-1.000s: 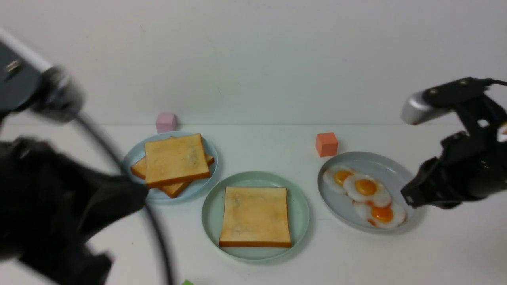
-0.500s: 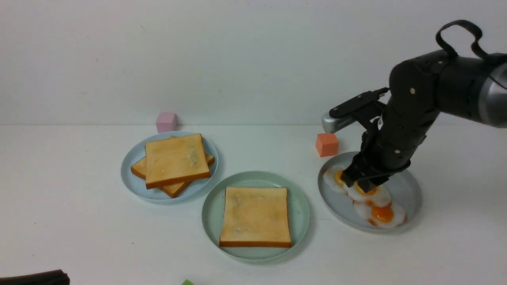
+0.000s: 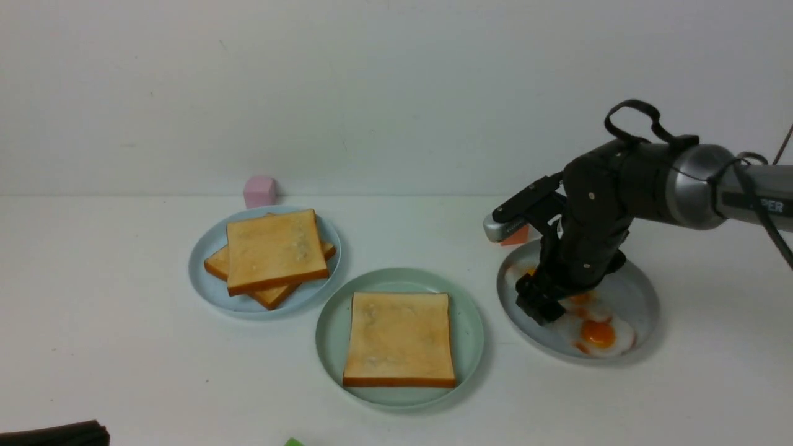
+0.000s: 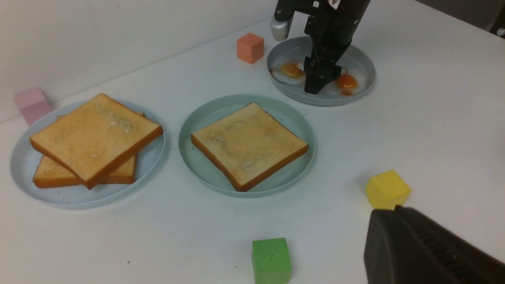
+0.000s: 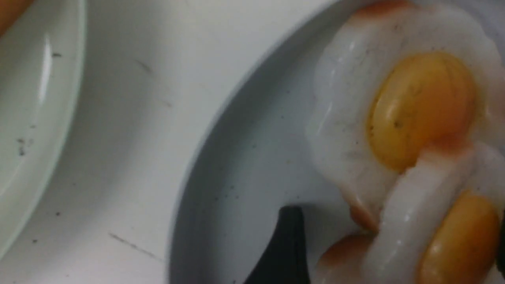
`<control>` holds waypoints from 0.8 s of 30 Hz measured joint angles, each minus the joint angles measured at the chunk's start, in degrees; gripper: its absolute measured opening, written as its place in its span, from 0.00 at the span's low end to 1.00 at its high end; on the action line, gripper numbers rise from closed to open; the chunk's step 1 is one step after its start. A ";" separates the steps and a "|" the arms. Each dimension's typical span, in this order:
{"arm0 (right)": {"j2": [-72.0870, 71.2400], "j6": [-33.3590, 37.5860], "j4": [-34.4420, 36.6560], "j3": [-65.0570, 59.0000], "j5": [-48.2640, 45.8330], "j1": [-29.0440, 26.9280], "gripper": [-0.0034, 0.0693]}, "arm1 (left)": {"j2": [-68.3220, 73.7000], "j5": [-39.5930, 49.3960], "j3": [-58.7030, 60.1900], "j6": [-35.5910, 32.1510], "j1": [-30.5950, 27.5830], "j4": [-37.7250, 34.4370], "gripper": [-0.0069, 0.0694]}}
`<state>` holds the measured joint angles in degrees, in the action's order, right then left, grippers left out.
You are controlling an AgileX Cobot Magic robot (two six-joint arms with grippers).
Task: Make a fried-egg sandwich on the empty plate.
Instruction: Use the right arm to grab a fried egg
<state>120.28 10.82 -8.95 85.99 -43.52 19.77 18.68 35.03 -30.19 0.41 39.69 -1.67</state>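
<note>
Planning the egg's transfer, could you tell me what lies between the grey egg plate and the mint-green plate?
Only bare white table: the front and left wrist views both show nothing between the grey plate and the mint-green plate.

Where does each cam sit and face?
Front: between the arms, facing forward; right gripper down in the grey plate of fried eggs.
Left wrist: on left arm, looking across the table at the right gripper; left gripper shows.
Right wrist: close over the grey plate, on the eggs; one finger shows.
Shared: front and left wrist both show the toast slice on the mint-green plate.
</note>
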 joint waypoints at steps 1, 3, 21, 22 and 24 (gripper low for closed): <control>0.13 -0.06 -0.26 0.13 0.16 -0.08 0.93 | 0.00 0.00 0.00 0.00 0.00 0.02 0.07; 0.36 -0.06 -0.33 0.38 0.16 -0.20 0.90 | 0.00 -0.05 0.00 0.00 0.00 0.02 0.07; 1.49 -0.01 -2.29 4.86 -6.91 -0.26 0.71 | 0.00 -0.05 0.00 0.00 0.00 -0.87 0.07; 1.44 -0.01 -2.55 5.55 -7.79 -0.26 0.71 | 0.00 -0.05 0.00 0.00 0.00 -0.87 0.07; 1.08 -0.01 -3.24 7.06 -9.29 -0.26 0.71 | 0.00 -0.05 0.00 0.00 0.00 -1.07 0.07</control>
<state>121.36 10.81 -12.19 93.05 -52.82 19.51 18.68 34.98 -30.19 0.41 39.69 -2.73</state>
